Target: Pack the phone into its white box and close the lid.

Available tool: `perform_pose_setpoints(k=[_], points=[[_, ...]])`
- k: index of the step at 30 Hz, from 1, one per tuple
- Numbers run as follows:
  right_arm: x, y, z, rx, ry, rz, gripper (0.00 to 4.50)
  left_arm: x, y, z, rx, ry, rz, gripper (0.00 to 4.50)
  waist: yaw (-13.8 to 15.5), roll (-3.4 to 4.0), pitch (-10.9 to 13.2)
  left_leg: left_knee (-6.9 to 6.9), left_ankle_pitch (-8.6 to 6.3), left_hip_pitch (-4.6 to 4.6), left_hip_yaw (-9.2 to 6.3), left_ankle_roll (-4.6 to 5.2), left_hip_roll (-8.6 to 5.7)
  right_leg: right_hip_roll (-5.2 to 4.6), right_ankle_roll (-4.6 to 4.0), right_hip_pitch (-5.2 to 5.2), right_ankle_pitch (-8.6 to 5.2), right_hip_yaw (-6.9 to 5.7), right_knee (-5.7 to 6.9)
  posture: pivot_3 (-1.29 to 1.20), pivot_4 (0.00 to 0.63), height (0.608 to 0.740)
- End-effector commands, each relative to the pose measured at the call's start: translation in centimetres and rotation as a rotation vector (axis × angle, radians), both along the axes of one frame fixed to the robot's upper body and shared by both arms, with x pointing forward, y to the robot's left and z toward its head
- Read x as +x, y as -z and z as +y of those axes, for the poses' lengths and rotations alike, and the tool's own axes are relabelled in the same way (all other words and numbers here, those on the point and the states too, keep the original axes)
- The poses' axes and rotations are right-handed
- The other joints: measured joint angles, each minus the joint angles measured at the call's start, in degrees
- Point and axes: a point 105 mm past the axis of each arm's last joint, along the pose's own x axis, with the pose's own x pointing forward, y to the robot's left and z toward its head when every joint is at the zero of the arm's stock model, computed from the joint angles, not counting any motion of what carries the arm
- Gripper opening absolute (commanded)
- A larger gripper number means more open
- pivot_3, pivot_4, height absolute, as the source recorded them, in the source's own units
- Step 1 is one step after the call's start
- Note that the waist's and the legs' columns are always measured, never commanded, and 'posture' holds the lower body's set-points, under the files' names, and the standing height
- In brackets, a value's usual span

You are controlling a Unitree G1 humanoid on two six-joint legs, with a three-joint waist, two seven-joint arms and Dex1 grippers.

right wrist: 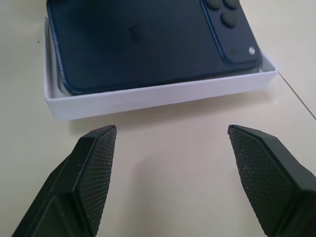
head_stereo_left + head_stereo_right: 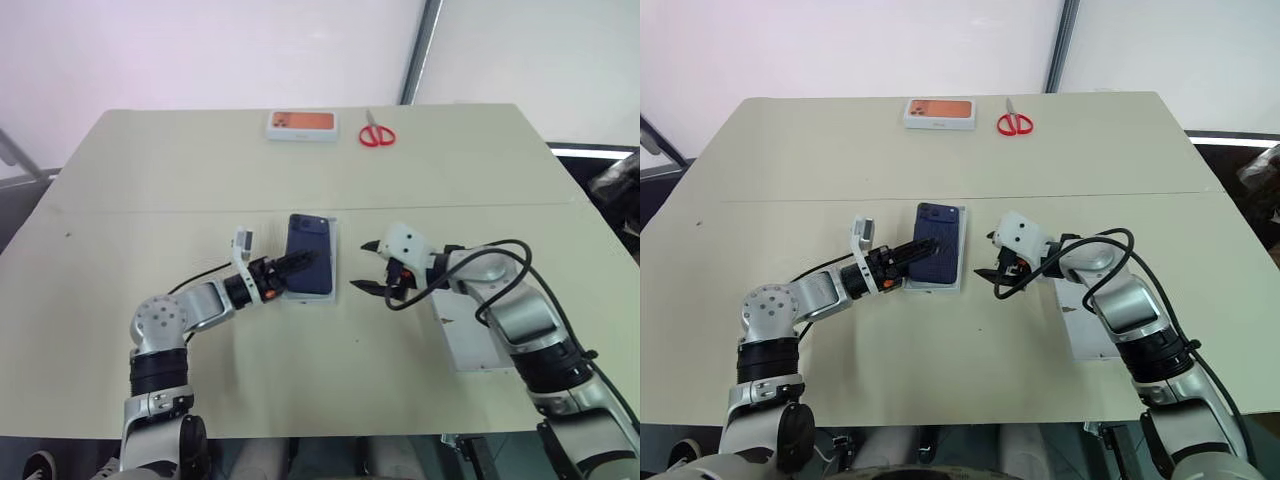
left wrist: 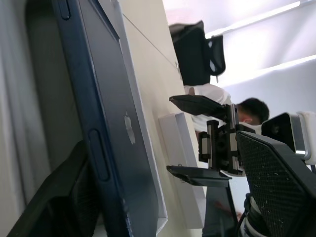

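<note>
Beige table (image 2: 200, 390) carries the white box (image 1: 158, 96) near its middle, and the phone (image 2: 309, 252) already lies in it back-up, though whether it is fully seated cannot be told. The lid (image 2: 470, 345) lies well apart under the right arm, so closing seems to be what remains. The left gripper (image 2: 300, 266) reaches level over the phone's near left edge, jaws apart around it; the right gripper (image 2: 368, 266), wide open and empty, tilts down just beside the box.
</note>
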Motion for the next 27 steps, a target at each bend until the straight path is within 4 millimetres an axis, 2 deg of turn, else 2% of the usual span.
perform_pose_setpoints(k=[1,5,17,21,27], points=[[0.1,-1.0,0.6,0.009,-0.025,-0.044,3.8,-0.2,0.3,0.6,0.05,-0.008,-0.011,3.85,-0.1,0.0,0.0,-0.01,0.0,-0.01,0.01,0.0,0.0,0.0,0.0,-0.01,0.0,0.01,0.0,0.0,0.15,0.74],[0.3,-0.9,0.6,0.014,-0.025,-0.042,3.8,-0.3,-0.5,1.0,0.072,0.011,-0.046,3.85,-0.1,0.0,0.0,-0.02,0.0,-0.01,0.0,0.0,0.02,0.02,0.0,-0.02,0.0,0.01,0.0,0.0,0.15,0.74],[0.5,-0.7,1.7,0.018,-0.05,-0.054,3.8,-0.9,-2.6,0.2,0.17,0.061,-0.128,3.85,0.0,-0.01,0.0,-0.01,0.0,-0.02,0.0,-0.01,0.0,0.01,0.0,-0.03,0.0,0.01,0.0,0.0,0.15,0.74],[0.6,-0.6,1.7,0.011,-0.052,-0.06,3.8,-0.9,-2.4,1.4,0.225,0.039,-0.127,3.85,0.0,-0.01,0.0,-0.01,0.02,-0.03,0.0,-0.03,0.0,0.01,0.0,-0.05,0.0,0.01,0.0,0.0,0.15,0.74],[0.6,-0.4,1.7,0.008,-0.051,-0.061,3.8,-1.2,-3.6,2.6,0.231,0.023,-0.161,3.85,0.0,-0.01,0.0,-0.03,0.01,-0.03,-0.01,-0.02,0.0,0.01,0.0,-0.06,0.0,0.01,0.0,0.0,0.15,0.74]])
